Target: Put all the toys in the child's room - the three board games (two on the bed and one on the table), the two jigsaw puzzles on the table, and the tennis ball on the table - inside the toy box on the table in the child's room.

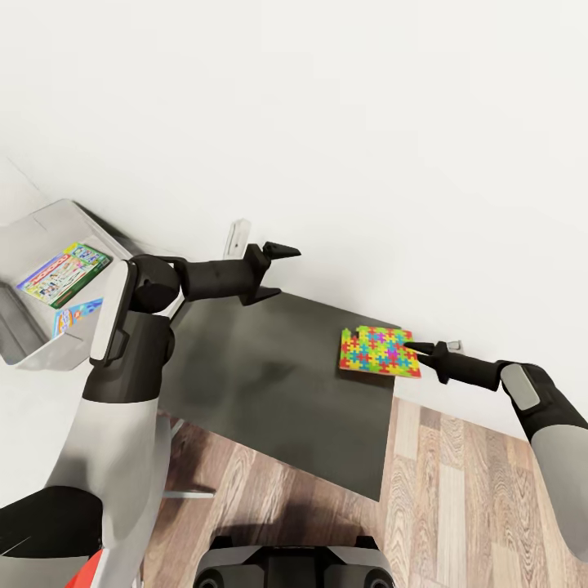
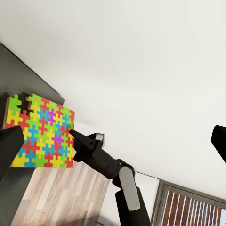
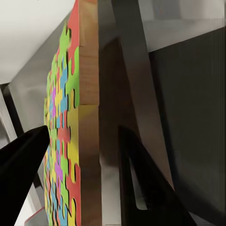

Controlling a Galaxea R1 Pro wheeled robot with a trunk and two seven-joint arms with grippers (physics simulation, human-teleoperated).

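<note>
Fingers of the right gripper [image 1: 418, 349] stand apart, one above and one below the near edge of the jigsaw puzzle [image 1: 379, 351]; in the right wrist view the two dark fingertips [image 3: 21, 155] straddle the slab's wooden-looking edge [image 3: 87, 141] with a gap on each side, so whether they already press on it I cannot tell. The puzzle, a square of yellow, pink, blue, green and orange pieces, sits just in front of that gripper at the far right corner of the dark-grey table wing [image 1: 278, 392], its far edge close to the white wall [image 1: 367, 122]. From the left wrist view the same puzzle [image 2: 40, 134] shows with the right gripper's tip [image 2: 80, 140] touching its side over the wood floor [image 2: 56, 197]. Across the dark wing from the puzzle, well apart from it, the left gripper [image 1: 273, 273] hangs above the surface near the wall with its jaws spread wide and nothing between them. Farther out beyond the left arm lies the grey toy box [image 1: 37, 343], raised at an angle in the head view, with a green-edged board game [image 1: 64, 273] and a smaller blue patterned one [image 1: 76, 314] lying flat inside it. Below the table edge the plank floor [image 1: 457, 490] runs under the right arm.
</note>
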